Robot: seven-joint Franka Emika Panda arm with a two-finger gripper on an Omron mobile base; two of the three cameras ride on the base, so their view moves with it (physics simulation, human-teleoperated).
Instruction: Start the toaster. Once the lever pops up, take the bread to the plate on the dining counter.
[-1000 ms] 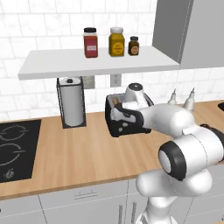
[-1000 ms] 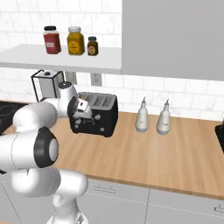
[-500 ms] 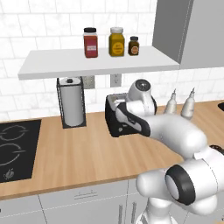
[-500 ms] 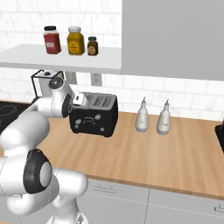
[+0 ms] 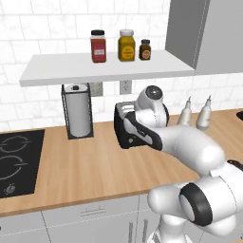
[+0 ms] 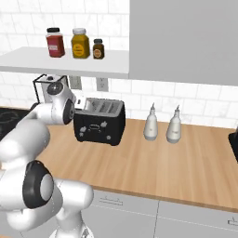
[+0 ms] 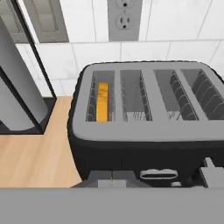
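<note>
The black toaster (image 6: 100,122) stands on the wood worktop by the tiled wall, partly behind my arm in the left base view (image 5: 121,130). From above, the hand view shows its slots (image 7: 144,98). The bread (image 7: 102,101) stands sunk in the leftmost slot, only its orange top edge showing. My gripper (image 7: 111,180) is shut and empty, raised at the toaster's upper left corner. In the right base view the gripper (image 6: 80,103) hovers at the toaster's upper left corner. A silver lever (image 7: 159,174) sits on the front face. The plate and the dining counter are out of view.
A paper towel roll in a black stand (image 5: 78,116) is just left of the toaster. Two white bottles (image 6: 151,123) (image 6: 174,125) stand to its right. A shelf with three jars (image 5: 118,66) hangs above. A black cooktop (image 5: 16,161) lies far left.
My hand has lifted off the toaster's front face and drawn up toward its upper left corner. The elbow has drawn back and down. The toaster has not moved.
</note>
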